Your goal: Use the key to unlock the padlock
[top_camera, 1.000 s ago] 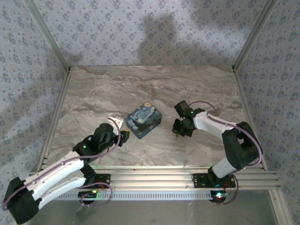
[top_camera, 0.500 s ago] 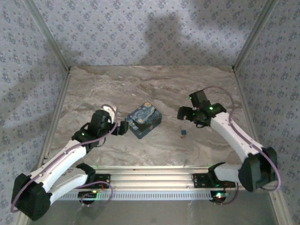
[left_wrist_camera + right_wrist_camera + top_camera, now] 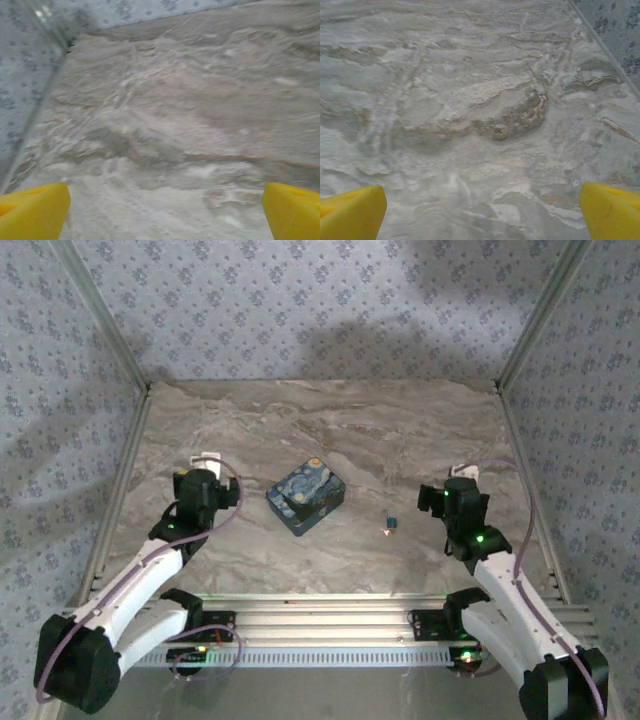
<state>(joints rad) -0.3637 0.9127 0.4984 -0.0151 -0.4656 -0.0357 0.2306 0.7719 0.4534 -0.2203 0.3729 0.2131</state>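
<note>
Elbows bent: left gripper point(image 3: 206, 460), right gripper point(image 3: 459, 473) (both agape) flank padlock point(image 3: 306, 496).

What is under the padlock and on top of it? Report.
The padlock lies flat on the marble table, and nothing sits on top of it. Its body covers the patch of table beneath, so anything there is hidden.

dim soft light; wrist views blurred; shadows on back wall

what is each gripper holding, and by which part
Nothing: the left gripper and right gripper are both open and empty; the padlock and key lie loose between them.
</note>
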